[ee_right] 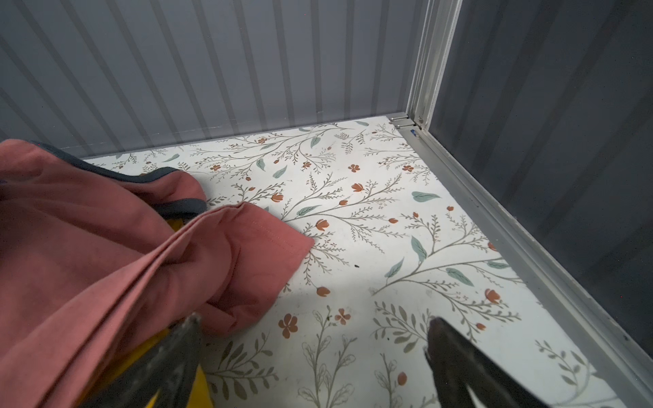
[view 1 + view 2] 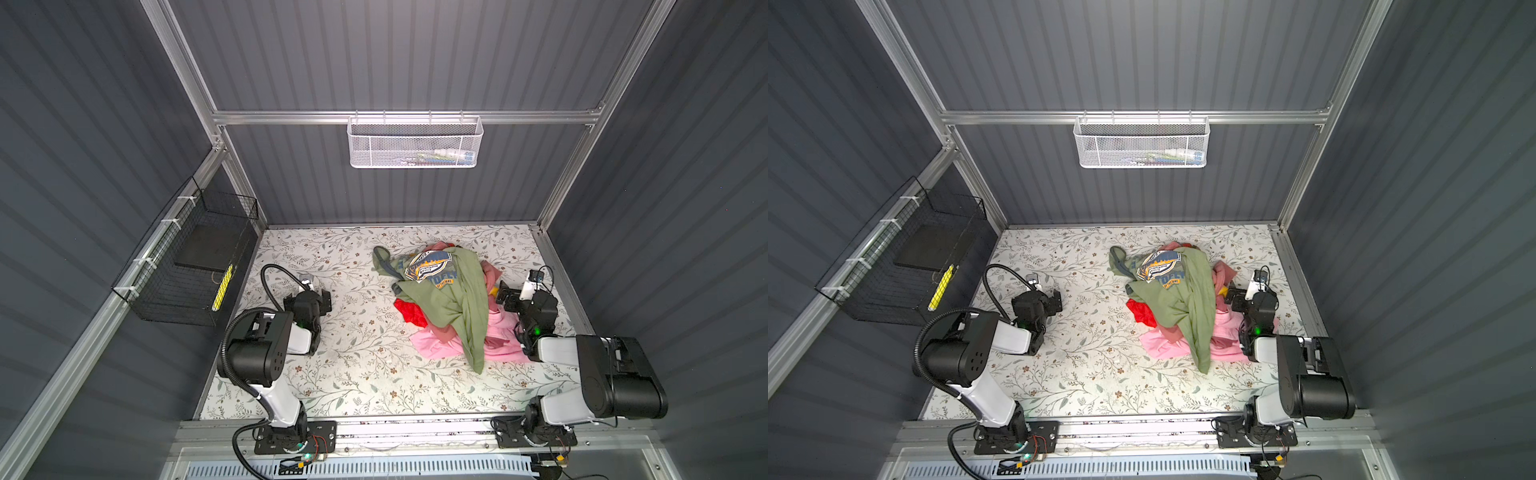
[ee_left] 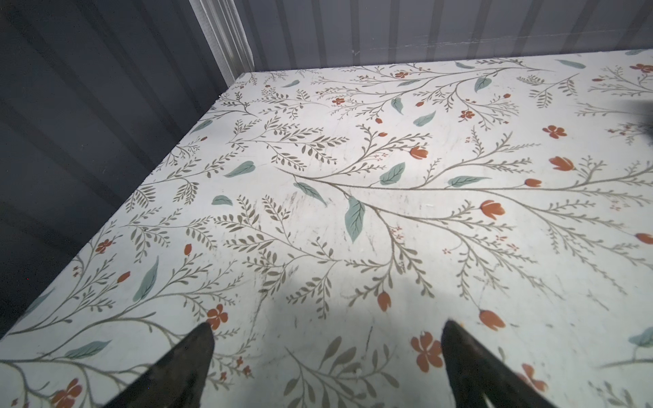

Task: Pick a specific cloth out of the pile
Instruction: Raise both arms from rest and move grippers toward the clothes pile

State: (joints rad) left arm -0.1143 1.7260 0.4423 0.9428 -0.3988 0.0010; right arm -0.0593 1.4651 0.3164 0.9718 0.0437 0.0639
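The cloth (image 1: 106, 247) is dusty salmon-pink, the T-shirt (image 2: 457, 303) olive, the table (image 2: 353, 365) white with floral sprigs.

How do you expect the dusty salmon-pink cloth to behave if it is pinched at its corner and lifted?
Probably floppy: the salmon-pink cloth lies in soft, doubled folds, so it should hang limp. It may drag neighbours along, since the olive T-shirt drapes over it. Its matte weave looks unlikely to slip.
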